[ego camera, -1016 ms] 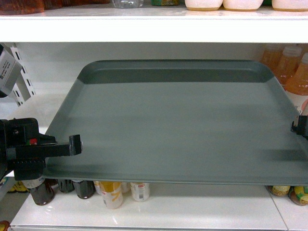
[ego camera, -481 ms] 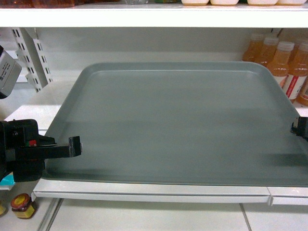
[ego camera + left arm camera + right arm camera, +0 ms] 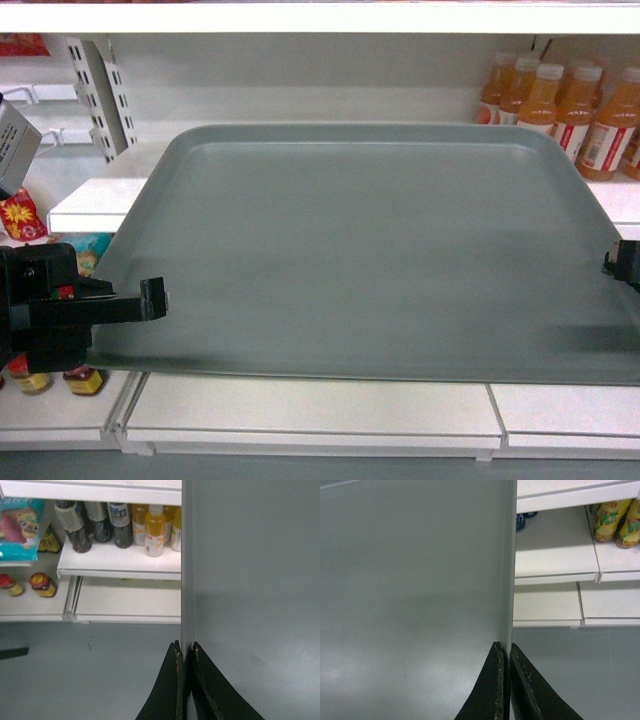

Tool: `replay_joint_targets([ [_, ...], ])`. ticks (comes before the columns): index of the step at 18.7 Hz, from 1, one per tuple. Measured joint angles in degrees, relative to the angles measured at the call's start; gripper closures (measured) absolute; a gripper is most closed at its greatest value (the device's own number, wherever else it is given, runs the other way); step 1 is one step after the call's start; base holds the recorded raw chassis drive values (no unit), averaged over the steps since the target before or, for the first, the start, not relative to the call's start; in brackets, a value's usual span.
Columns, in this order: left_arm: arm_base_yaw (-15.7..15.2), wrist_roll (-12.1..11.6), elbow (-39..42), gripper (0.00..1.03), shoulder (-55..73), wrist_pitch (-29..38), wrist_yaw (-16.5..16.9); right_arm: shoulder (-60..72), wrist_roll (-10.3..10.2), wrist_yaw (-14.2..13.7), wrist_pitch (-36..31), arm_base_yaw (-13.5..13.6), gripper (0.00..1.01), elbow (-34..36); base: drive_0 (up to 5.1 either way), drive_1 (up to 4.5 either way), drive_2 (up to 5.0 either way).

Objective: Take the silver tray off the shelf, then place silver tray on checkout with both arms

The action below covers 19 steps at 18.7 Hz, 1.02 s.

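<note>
- The right rim of the silver tray (image 3: 415, 590) is clamped between the narrow jaws of the right gripper (image 3: 505, 652).
- White shelf boards (image 3: 555, 555) and yellow packages (image 3: 615, 522) are seen beyond, at right.

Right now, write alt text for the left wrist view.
The left gripper pinches the left rim of the silver tray, which fills the right half. Left of it, below, white shelves carry dark and orange drink bottles, small red-lidded jars and a colourful packet above grey floor.

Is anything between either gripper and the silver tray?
No. Left gripper and right gripper are each shut on a side rim of the silver tray, with nothing visible in between.
</note>
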<state>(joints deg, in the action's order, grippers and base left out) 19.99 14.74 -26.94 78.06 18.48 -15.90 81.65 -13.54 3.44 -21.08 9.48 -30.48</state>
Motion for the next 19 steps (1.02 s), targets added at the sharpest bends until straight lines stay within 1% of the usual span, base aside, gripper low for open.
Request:
replay_joint_targets([
  [19, 0.0, 0.0, 0.0, 1.0, 0.0, 0.0, -0.2, 0.0, 0.0, -0.2, 0.0, 0.2, 0.99, 0.0, 0.1, -4.24, 4.4],
])
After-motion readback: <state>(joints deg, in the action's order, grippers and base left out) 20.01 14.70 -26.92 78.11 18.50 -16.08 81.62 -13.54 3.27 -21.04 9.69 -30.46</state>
